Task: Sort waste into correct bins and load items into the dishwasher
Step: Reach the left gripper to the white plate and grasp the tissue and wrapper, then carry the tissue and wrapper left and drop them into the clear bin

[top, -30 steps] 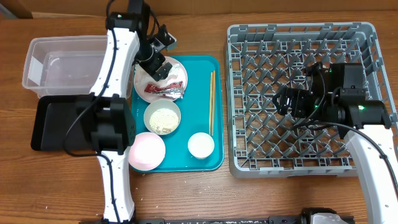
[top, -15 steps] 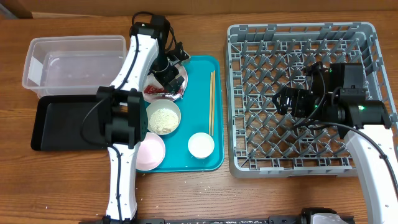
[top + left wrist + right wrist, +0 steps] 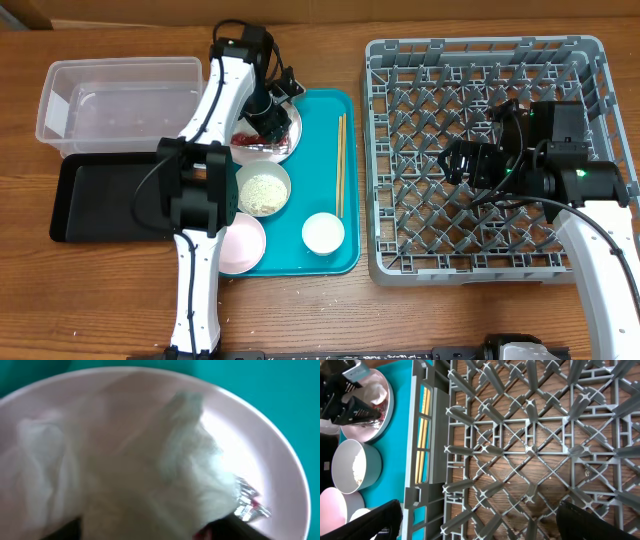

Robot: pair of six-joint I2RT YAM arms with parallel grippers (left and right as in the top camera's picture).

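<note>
Left fingers (image 3: 272, 112): down at the round white plate (image 3: 282, 475). They are a little over half open and closing; I cannot tell if they hold anything.
Crumpled white paper tissue (image 3: 125, 465): right under the left fingers, on the plate.
Red-and-silver foil wrapper (image 3: 248, 502): on the same plate, just beside the tissue.
Right fingers (image 3: 452, 162): wide open, holding nothing, over the big grey plastic dish rack (image 3: 480, 45).
Thin wooden chopsticks (image 3: 340, 165): on the teal tray (image 3: 318, 150), between the two sets of fingers, nearer the left ones.
Clear plastic tub (image 3: 50, 110) and flat black tray (image 3: 100, 200): on the brown wooden bench (image 3: 300, 310), past the left fingers, away from the rack.
</note>
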